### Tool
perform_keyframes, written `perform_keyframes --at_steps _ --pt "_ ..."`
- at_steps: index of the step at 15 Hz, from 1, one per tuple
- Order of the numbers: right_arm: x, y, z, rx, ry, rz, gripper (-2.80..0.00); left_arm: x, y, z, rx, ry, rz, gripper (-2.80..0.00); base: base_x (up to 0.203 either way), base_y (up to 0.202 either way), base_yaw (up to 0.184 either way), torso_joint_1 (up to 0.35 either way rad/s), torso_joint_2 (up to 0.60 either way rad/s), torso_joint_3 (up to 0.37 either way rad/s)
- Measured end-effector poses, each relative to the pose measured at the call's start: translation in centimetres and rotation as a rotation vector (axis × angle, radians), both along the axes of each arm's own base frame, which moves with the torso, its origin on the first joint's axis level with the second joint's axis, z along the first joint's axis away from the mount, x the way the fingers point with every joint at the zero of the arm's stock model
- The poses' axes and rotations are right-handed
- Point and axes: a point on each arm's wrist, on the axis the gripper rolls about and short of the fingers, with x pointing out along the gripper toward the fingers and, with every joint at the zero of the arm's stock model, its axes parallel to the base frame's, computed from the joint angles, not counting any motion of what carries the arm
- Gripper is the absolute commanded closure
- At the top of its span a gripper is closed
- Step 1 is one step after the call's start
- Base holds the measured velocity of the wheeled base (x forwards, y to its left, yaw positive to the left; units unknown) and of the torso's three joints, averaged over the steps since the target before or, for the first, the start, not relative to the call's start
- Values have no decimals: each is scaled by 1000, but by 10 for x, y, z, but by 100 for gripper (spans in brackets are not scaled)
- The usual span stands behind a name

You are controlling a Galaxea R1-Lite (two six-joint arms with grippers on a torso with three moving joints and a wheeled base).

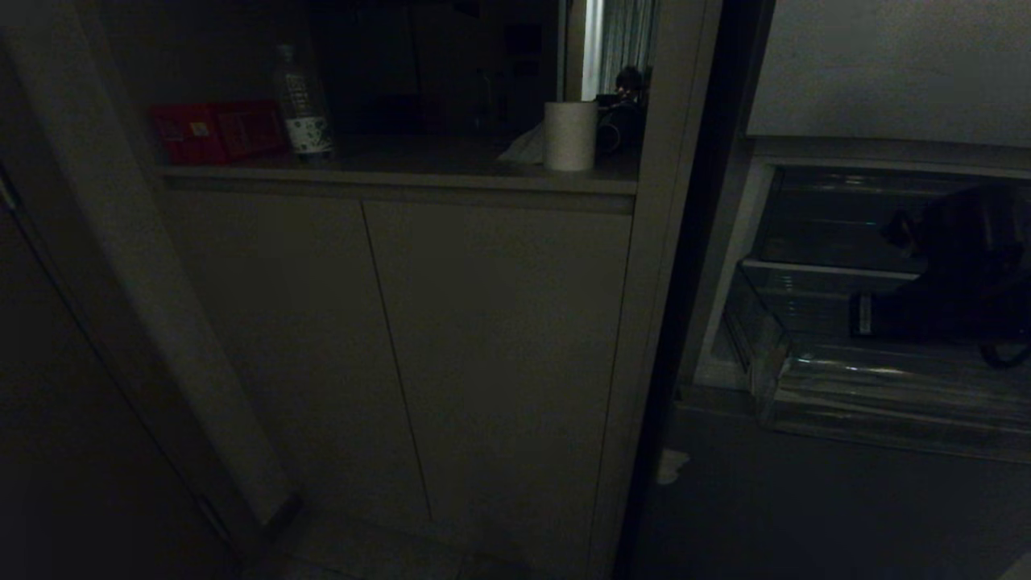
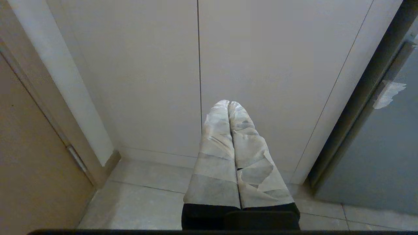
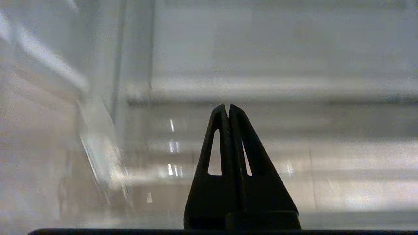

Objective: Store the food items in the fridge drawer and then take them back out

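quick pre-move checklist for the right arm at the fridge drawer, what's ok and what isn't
1. Wide clear plastic fridge drawer pulled out: ok, its front lip stands forward of the compartment.
2. Right claw at the drawer: ok, the dark arm reaches in above it in the head view.
3. Right claw empty: ok, jaws pressed together with nothing between them.
4. Round red food items located: not ok, none shows in any view.
5. Drawer contents: cannot tell, the arm and glare hide much of its floor.
6. Left claw out of the way: ok, shut, empty, pointing at the pale cabinet doors.
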Motion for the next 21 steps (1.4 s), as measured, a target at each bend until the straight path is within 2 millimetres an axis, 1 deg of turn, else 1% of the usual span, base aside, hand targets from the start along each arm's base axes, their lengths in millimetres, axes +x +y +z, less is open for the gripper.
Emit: perform_keyframes --at_steps 4,6,10,14,15,16,18,20,21 --pt "-31 -4 6 17 95 -6 0 0 0 0 0 0 0 0 0 0 0 0 0 0" --pt "-45 -4 15 26 62 -9 0 0 0 0 0 -1 0 0 0 0 0 0 0 0" --pt "-61 -3 32 22 -22 -10 0 0 0 0 0 0 0 0 0 0 0 0 0 0" --pt "-80 -2 33 23 -32 -8 0 0 0 0 0 -1 0 0 0 0 0 0 0 0" --pt "-89 -1 36 24 -45 -5 0 0 0 0 0 0 0 0 0 0 0 0 0 0" --pt "-100 0 40 24 -65 2 0 0 0 0 0 0 0 0 0 0 0 0 0 0" --pt "-134 5 50 33 -130 36 0 0 0 0 0 0 0 0 0 0 0 0 0 0" --pt "-177 10 54 36 -205 91 0 0 0 0 0 -1 0 0 0 0 0 0 0 0" --pt "-202 12 52 26 -241 122 0 0 0 0 0 0 0 0 0 0 0 0 0 0"
